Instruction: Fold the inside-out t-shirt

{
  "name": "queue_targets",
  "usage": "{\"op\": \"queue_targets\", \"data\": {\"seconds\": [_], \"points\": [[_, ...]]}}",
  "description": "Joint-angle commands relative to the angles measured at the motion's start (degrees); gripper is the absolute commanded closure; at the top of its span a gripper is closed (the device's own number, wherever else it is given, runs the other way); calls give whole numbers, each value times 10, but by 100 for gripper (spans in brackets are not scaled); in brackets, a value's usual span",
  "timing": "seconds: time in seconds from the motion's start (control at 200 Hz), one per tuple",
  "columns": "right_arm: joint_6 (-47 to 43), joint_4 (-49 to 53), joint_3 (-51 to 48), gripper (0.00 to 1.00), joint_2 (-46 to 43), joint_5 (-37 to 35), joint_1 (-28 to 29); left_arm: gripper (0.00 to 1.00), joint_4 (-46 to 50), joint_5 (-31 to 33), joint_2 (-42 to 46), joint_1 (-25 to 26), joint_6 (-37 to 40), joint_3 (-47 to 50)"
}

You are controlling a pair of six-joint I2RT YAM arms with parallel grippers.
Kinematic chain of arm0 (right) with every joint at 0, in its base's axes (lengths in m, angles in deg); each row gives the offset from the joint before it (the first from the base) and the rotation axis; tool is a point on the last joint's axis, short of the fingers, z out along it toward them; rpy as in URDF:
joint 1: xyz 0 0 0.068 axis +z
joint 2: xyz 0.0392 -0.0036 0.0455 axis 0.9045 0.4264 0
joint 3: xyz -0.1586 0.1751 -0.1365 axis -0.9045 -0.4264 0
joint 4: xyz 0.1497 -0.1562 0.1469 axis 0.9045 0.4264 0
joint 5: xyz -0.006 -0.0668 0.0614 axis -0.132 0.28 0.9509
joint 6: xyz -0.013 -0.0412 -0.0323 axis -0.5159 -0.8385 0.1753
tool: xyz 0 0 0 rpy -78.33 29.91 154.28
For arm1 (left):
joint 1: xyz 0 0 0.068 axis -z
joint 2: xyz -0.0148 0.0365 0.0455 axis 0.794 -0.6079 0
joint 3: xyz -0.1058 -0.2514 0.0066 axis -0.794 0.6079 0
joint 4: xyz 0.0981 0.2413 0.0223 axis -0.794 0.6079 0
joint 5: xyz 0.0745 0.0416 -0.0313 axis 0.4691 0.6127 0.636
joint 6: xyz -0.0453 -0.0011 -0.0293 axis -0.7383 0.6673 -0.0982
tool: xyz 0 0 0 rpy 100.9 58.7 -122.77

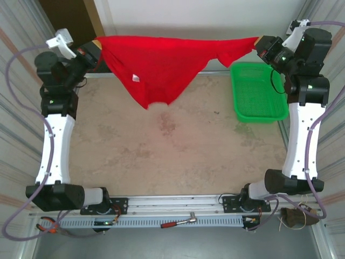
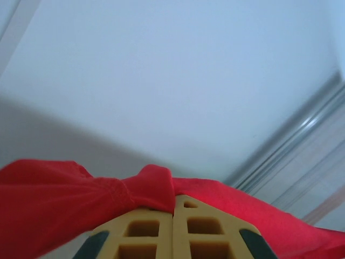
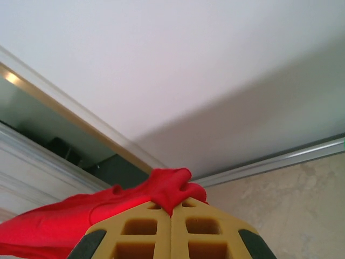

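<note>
Two ends of the t-shirt are pinched tight by the left hand and right hand, stretching it in the air over the counter's far edge, so folding seems not yet begun.

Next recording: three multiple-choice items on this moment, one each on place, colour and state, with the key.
1. Where does the basket sit in the top view?
A. far right
B. near left
C. centre

2. What colour is the t-shirt?
A. blue
B. red
C. white

3. How is the t-shirt held?
A. lying flat
B. bunched in the basket
C. stretched between the left end effector and the right end effector

Key: 1 A, it sits at the far right edge; 2 B, bright red cloth; 3 C, each is shut on cloth.
</note>
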Motion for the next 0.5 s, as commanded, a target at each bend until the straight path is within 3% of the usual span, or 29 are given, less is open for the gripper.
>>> {"op": "queue_targets", "data": {"seconds": [0.0, 0.255, 0.396, 0.436, 0.471, 0.496], "points": [[17, -36, -13, 100, -36, 18, -9, 100, 48, -25, 2, -9, -1, 1], [53, -80, -83, 100, -102, 51, -10, 100, 38, -21, 39, -12, -23, 48], [69, -94, -121, 100, -111, 49, 15, 100, 68, 2, -8, -12, -13, 30], [66, -93, -129, 100, -109, 36, 31, 84, 81, 0, -40, -12, -2, 13], [60, -91, -139, 100, -106, 18, 49, 60, 98, -4, -75, -13, 7, -8], [56, -91, -147, 100, -104, 4, 62, 50, 113, -13, -99, -13, 19, -20]]}}
